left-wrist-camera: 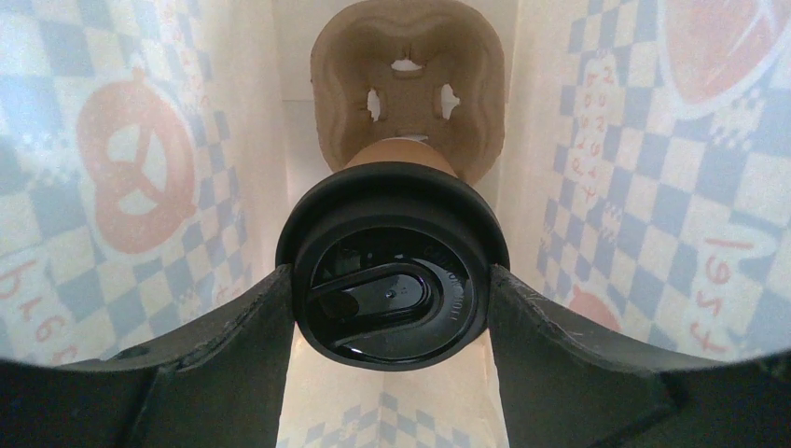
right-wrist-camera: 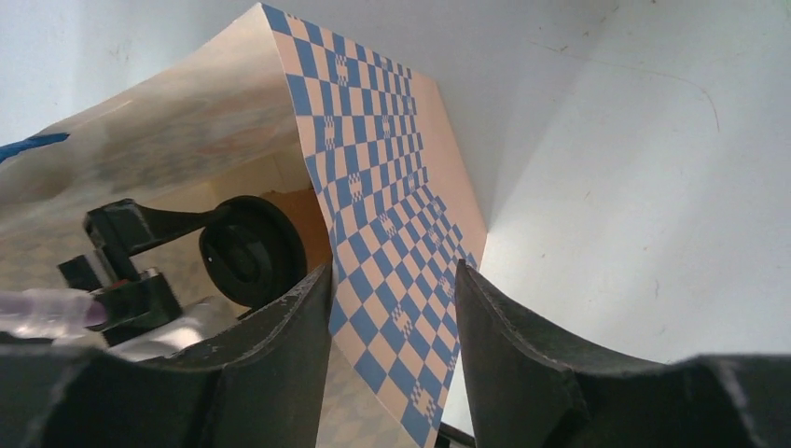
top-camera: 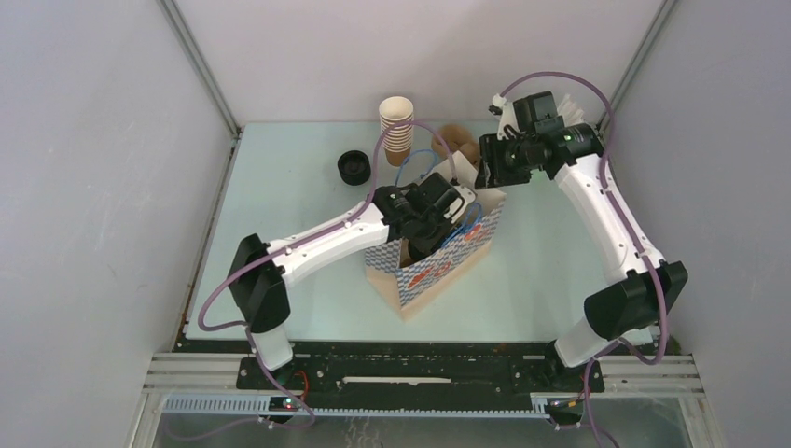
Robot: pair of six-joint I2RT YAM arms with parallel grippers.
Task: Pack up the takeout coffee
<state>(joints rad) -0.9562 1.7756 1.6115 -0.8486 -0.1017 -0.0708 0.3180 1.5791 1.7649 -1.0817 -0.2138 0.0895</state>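
The takeout coffee, a brown paper cup with a black lid, hangs inside the blue-checked paper bag. My left gripper reaches into the bag, shut on the cup with both fingers against the lid's rim. Below the cup a brown moulded-pulp tray lies on the bag's floor. From above, the left gripper sits in the bag's mouth. My right gripper is open and straddles the bag's far wall without pinching it. The lid also shows in the right wrist view.
A stack of brown paper cups stands at the table's back. A loose black lid lies to its left. Brown pulp pieces sit behind the bag. The right gripper hovers at the bag's far corner. Grey walls enclose the table.
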